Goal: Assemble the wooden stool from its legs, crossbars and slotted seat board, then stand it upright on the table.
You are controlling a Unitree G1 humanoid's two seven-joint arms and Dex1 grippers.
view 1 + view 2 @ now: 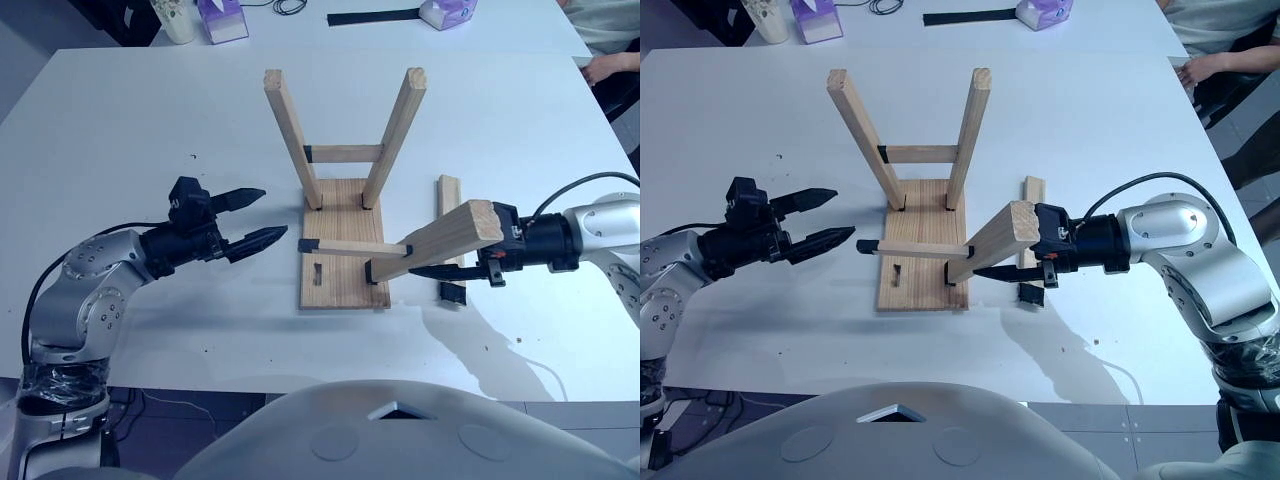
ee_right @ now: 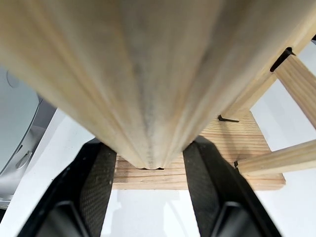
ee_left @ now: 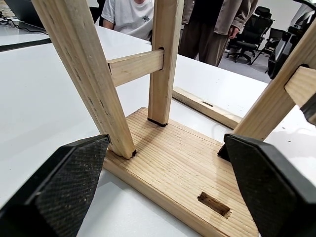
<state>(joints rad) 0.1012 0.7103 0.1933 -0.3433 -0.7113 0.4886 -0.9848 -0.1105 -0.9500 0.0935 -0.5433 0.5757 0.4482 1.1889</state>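
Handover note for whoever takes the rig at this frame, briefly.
Left gripper: open, holding nothing, left of the flat pale wooden seat board.
Right gripper: shut on the tilted third wooden leg, foot at the board's near right corner; attached crossbar points at the left gripper.
Done: two upright legs in the far slots, joined by the far crossbar.
Left: seat that leg, fit fourth leg lying on the white table, fill the empty slot, turn stool upright.

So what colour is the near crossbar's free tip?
Black; the crossbar tip shows best in left eye view.
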